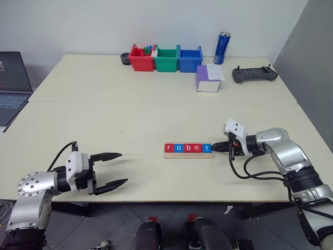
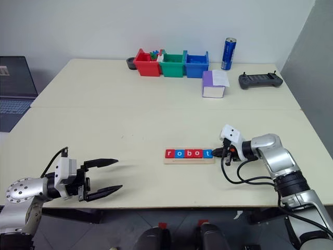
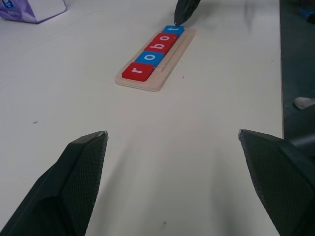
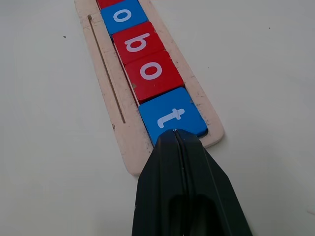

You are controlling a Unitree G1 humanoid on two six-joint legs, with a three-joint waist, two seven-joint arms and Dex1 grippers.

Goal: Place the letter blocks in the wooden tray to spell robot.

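The wooden tray lies on the table near the front, right of centre. Several letter blocks sit in it in a row and read r, o, b, o, t: red, blue, red, red, blue. My right gripper is shut, with nothing between its fingers. Its tip rests at the outer edge of the blue t block, at the tray's right end. My left gripper hangs open and empty over bare table well left of the tray, pointing toward it.
Along the far edge stand a red bin, a green bin and a blue bin, with a blue can beside them. A purple-and-white box and a black controller lie at the back right. A laptop sits at far left.
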